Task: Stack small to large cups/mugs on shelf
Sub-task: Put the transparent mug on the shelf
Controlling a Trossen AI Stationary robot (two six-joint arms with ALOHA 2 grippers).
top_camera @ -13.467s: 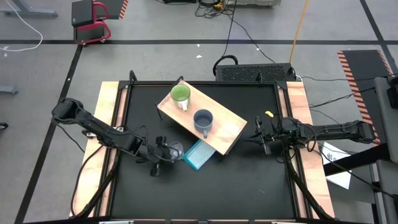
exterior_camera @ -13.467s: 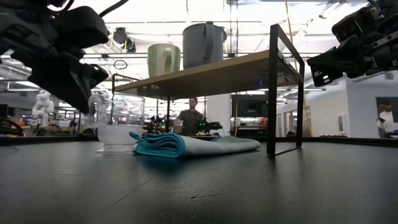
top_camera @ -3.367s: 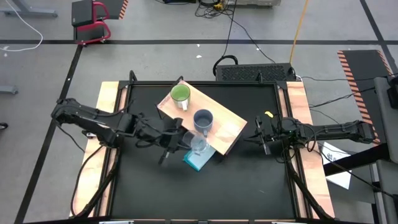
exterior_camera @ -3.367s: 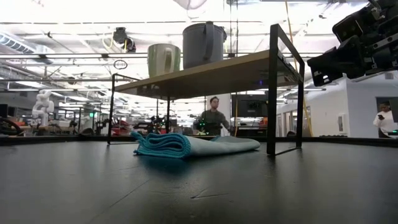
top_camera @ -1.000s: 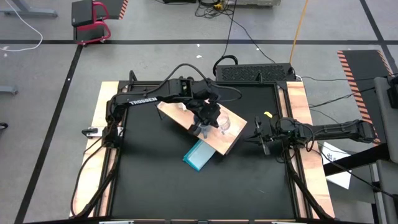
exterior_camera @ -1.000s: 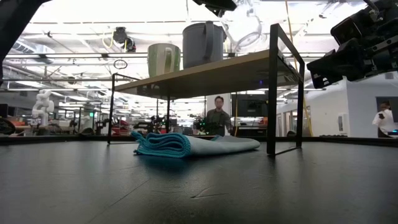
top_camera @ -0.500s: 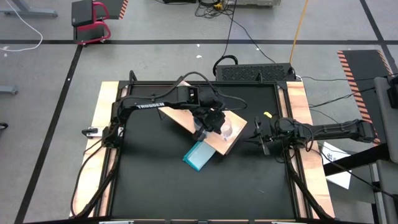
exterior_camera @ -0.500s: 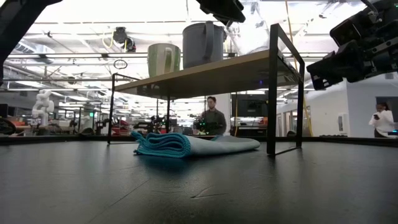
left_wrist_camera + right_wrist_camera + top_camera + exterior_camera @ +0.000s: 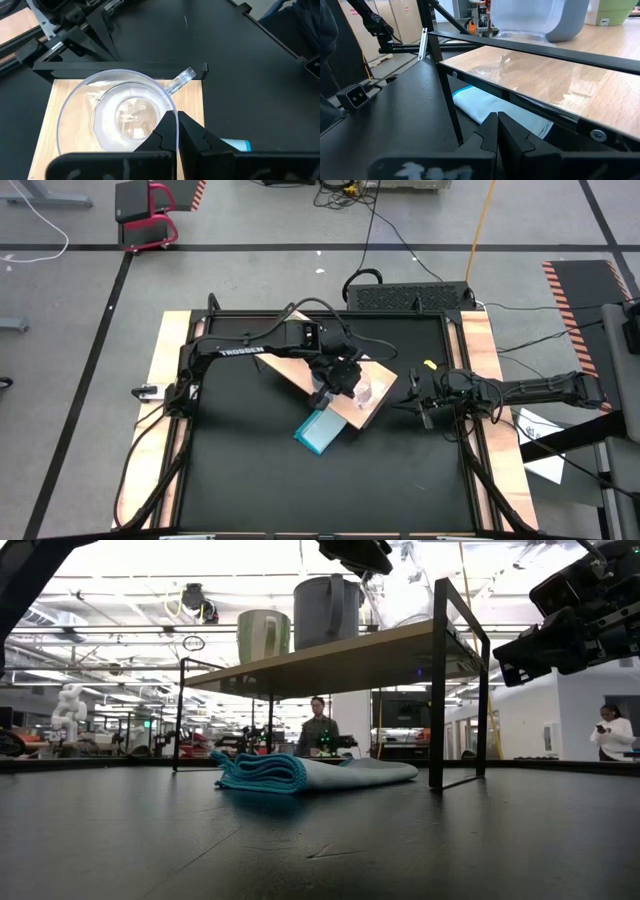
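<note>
The left end effector [image 9: 169, 131], clamped on the glass cup's [image 9: 117, 117] rim, is setting it on the shelf [image 9: 375, 395] at the grey-blue mug's [image 9: 327, 611] three o'clock; releasing seems next. The right end effector [image 9: 492, 132], fingers together, is waiting.

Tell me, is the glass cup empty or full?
Empty. Looking down into the glass cup, its clear bottom shows, with the wooden shelf visible through it.
</note>
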